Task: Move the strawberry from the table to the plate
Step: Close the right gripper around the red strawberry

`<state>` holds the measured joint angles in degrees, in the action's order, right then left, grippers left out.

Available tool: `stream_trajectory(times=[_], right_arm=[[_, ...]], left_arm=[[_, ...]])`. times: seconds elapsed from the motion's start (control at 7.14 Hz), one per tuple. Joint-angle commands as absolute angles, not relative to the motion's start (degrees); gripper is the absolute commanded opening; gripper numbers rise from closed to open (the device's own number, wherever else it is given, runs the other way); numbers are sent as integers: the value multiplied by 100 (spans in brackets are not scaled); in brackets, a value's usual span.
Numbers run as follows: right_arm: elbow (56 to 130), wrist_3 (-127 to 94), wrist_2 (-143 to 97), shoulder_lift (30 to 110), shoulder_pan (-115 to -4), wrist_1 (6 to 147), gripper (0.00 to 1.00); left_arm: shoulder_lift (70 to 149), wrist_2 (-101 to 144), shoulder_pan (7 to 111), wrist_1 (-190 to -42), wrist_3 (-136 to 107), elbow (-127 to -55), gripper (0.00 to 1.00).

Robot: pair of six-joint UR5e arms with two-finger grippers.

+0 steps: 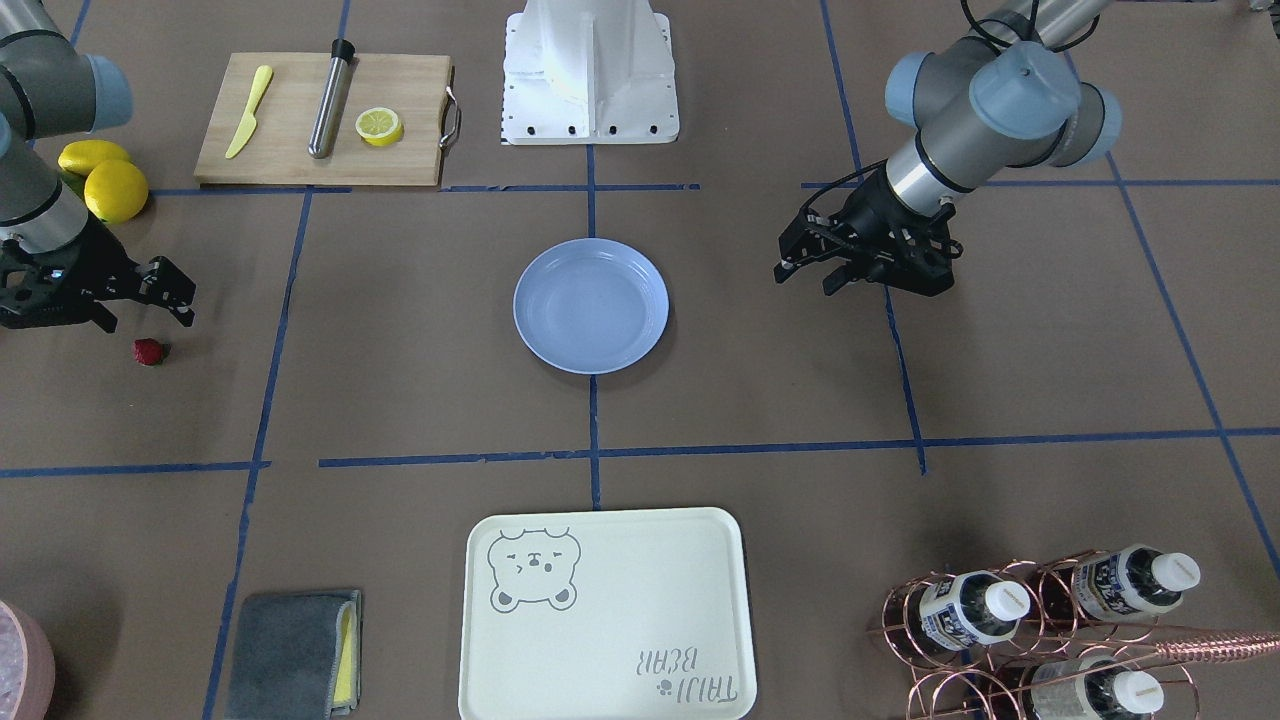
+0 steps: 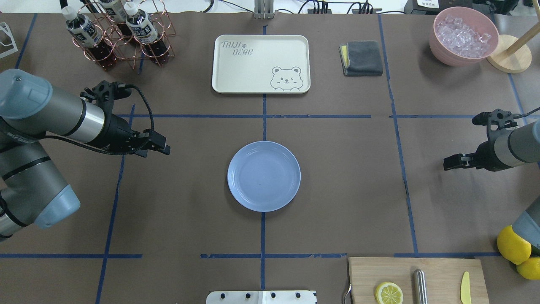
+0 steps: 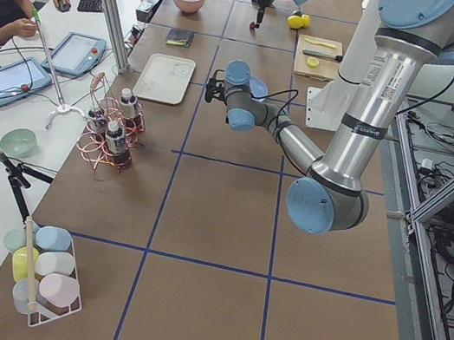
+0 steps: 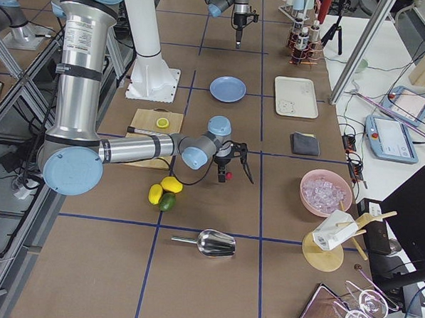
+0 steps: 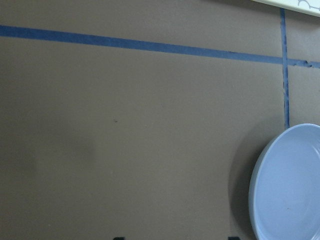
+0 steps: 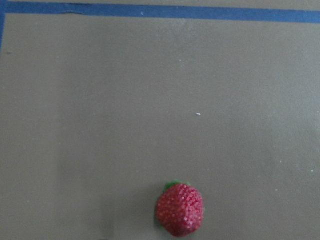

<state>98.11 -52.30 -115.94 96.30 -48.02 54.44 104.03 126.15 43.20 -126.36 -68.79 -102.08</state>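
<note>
The strawberry [image 1: 150,351] is small and dark red with a green tip. It lies on the brown-paper table [image 1: 420,330], just beside and below my right gripper [image 1: 145,318], which hovers open over it. In the right wrist view the strawberry [image 6: 180,210] sits low in the middle, with no fingers showing. The light-blue plate [image 1: 591,306] sits empty at the table's centre. My left gripper [image 1: 808,277] hangs open on the plate's other side, a short way from the rim, with nothing in it. Part of the plate [image 5: 295,185] fills the left wrist view's lower right corner.
A cutting board [image 1: 400,110] with a lemon half, a yellow knife and a metal cylinder lies near the robot base [image 1: 590,70]. Whole lemons [image 1: 105,180] sit behind the right gripper. A bear tray [image 1: 605,615], a grey cloth [image 1: 295,655] and a bottle rack [image 1: 1040,620] line the far side.
</note>
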Motion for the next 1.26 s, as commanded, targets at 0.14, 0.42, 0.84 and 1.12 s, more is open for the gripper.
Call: stream_trajectory(times=[0.14,0.42,0.84,1.12], right_arm=[[9659,-5282,-11558,9457,-4790,5449,88],[9633,-5282,-11558,9387,-4790,5449,72],[9624,-5282,-11540,9387,-4799,5449,56],[9624,-5274,-11487,9387,-4799,5458,55]], left_arm=[[10345,12612,4351,-12630,-6803,-10213,76],[10345,12604,4351,-12630,-6803,-10204,76],[10353,12577,4351,-12630,-6811,-10222,76],[10354,12568,4351,-12630,-6812,-10222,77]])
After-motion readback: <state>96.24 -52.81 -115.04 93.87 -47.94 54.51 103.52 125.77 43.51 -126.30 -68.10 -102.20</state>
